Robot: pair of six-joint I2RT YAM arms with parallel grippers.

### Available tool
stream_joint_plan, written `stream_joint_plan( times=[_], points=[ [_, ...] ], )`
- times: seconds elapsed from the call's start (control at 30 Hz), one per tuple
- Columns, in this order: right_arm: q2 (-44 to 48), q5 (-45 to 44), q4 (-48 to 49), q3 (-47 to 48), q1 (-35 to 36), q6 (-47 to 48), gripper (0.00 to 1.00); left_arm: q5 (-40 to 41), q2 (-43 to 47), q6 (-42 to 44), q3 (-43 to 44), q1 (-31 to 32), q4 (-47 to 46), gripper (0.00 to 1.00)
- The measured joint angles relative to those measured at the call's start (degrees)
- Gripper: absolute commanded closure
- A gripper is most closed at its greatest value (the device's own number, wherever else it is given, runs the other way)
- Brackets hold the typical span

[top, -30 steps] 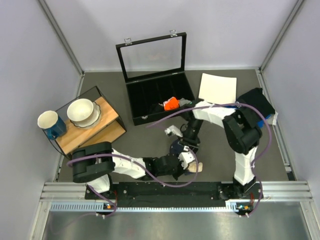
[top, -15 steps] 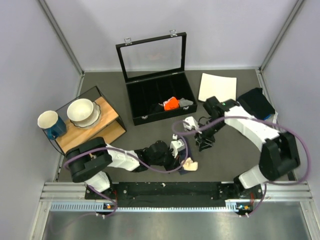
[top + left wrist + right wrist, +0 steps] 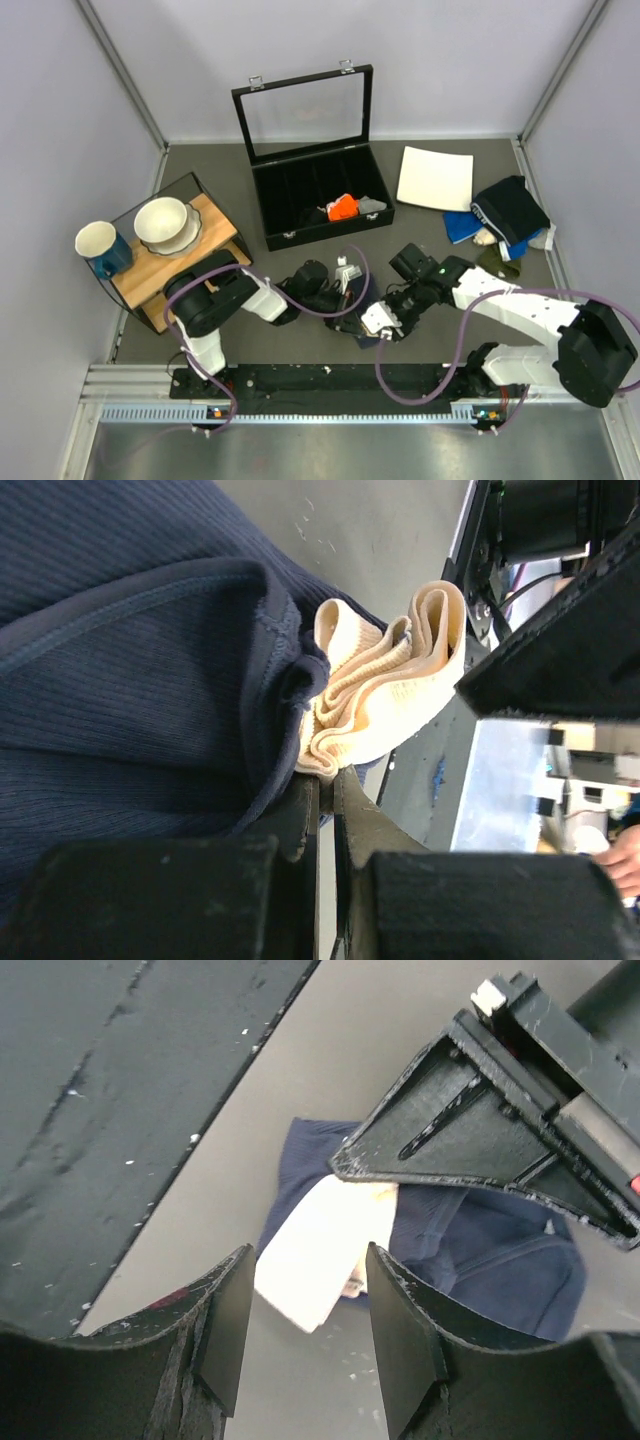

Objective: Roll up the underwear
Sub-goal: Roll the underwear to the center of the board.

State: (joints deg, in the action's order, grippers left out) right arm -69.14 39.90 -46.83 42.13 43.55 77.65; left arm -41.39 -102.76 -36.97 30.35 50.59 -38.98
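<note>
The underwear (image 3: 130,670) is seen lying on the grey table (image 3: 300,262), near the front edge and between the two arm bases, well in front of the black case (image 3: 320,205). In the top view it is largely covered by the two grippers, and only a dark patch is made out. In the left wrist view the navy fabric is shown bunched into ridged folds, with the pale beige waistband (image 3: 385,695) gathered in several layers at one end.

The left gripper (image 3: 325,780) is held low against the cloth. Its jaws are drawn almost together, and a fold of the beige waistband is pinched between the tips.

The right gripper (image 3: 308,1260) is held above the underwear with its jaws spread apart and nothing between the fingers (image 3: 225,1330). The waistband end is framed in the gap, and the left gripper is seen just beyond, over the navy part.

Farther back, the black case is stood with its glass lid (image 3: 305,112) raised, and a small orange cloth piece (image 3: 343,207) and a small grey cloth piece (image 3: 372,204) are held in its compartments. A white sheet (image 3: 435,177) is laid to the right of the case, beside a pile of dark clothes (image 3: 510,210). At the left, a pale bowl (image 3: 165,222) and a blue mug (image 3: 100,245) are set on a wooden board (image 3: 215,260).
</note>
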Motion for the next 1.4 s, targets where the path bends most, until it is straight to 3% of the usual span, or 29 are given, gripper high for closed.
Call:
stream_joint_plan(
  times=[0.5,0.9,1.4],
  points=[
    [-1.92,-9.75,12.15,-6.27,6.71,-1.05,0.51,-4.50,-4.17,-9.81,0.07,-2.89,-4.90,1.00],
    [2.10,-9.66,7.80,2.01,6.99,-9.29,0.51,-5.79,-4.66,-10.08,1.16,-3.61,-3.13,1.00],
    [1.36,-11.63,8.31,-4.61,10.27,-10.84,0.51,-6.49,-5.18,-10.80,1.40,-4.20,-3.17,1.00]
  ],
)
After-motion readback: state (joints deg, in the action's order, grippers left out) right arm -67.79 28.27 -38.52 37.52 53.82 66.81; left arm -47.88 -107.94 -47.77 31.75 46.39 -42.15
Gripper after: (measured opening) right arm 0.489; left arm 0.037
